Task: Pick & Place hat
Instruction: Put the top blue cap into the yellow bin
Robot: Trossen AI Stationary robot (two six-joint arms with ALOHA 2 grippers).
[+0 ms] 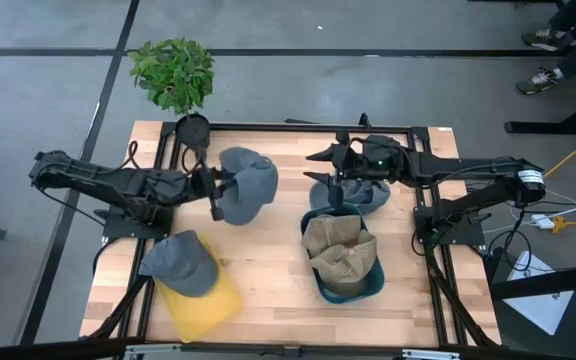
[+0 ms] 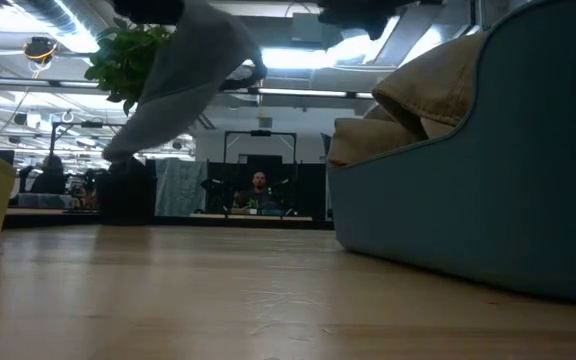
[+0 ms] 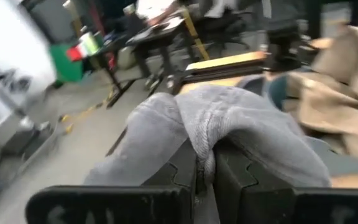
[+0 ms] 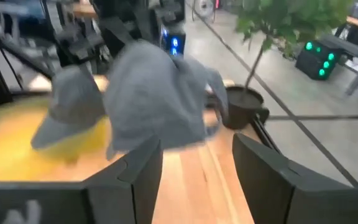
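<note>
My left gripper (image 1: pixel 216 196) is shut on a grey hat (image 1: pixel 248 185), which hangs above the table's middle and also shows in the low view (image 2: pixel 183 80). My right gripper (image 4: pixel 194 174) is open with nothing between its fingers. It points level toward the grey hat (image 4: pixel 154 99) from the table's right. A blue-grey hat (image 1: pixel 360 196) lies below the right arm. A tan hat (image 1: pixel 340 250) rests in a teal bin (image 1: pixel 353 288). A grey cap (image 1: pixel 180 264) lies on a yellow bin (image 1: pixel 208 305) near the front left. My left gripper pinches a bunched fold of the grey hat's cloth (image 3: pixel 205 146) between its two fingers (image 3: pixel 182 168). The fingers come nearly level from the table's left. The hat is lifted clear of the table and drapes over and past the fingertips.
A potted plant (image 1: pixel 173 72) stands at the table's far left edge, its pot (image 1: pixel 193 130) close behind the left gripper. A black frame (image 1: pixel 408 128) runs along the far and right edges. Bare wood (image 1: pixel 268 290) lies between the two bins.
</note>
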